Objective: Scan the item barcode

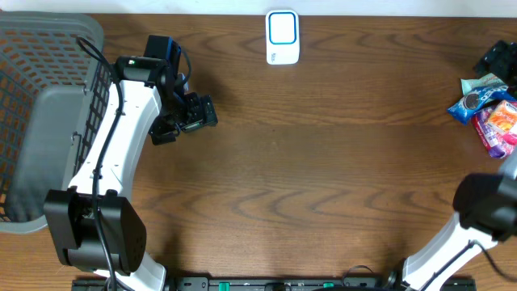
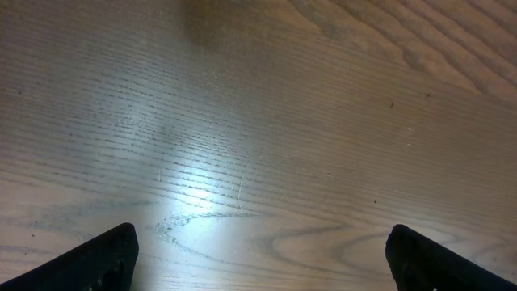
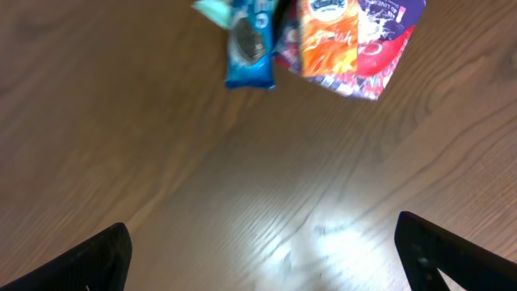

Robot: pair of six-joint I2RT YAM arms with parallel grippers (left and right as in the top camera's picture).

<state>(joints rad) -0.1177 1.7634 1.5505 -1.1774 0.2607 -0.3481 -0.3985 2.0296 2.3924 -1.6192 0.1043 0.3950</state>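
At the table's right edge: snack packets [image 1: 489, 113] lie in a small heap on the wooden table [image 1: 323, 178], with neither arm touching them.
Blue cookie packet: in the right wrist view it [image 3: 246, 48] sits on the heap's left side, just beside an orange packet [image 3: 327, 44] that overlaps a purple-and-white packet [image 3: 388, 40].
Right gripper: the right gripper [image 3: 262, 226] hangs near the heap with its fingers spread wide and only bare wood between them.
Left gripper: the left gripper [image 2: 260, 230] has its jaws wide apart too, holding nothing, over open tabletop on the left half, well apart from the packets.
Scanner: a white scanner [image 1: 282, 36] with a blue-framed window stands at the far edge, near the middle, between the two arms.
Basket: a grey mesh basket [image 1: 32, 48] fills the left end, just beside the left arm [image 1: 121, 137].
Top right corner: a black shape [image 1: 497, 58] near the packets is possibly part of the right arm's wrist, but the overhead view crops it.
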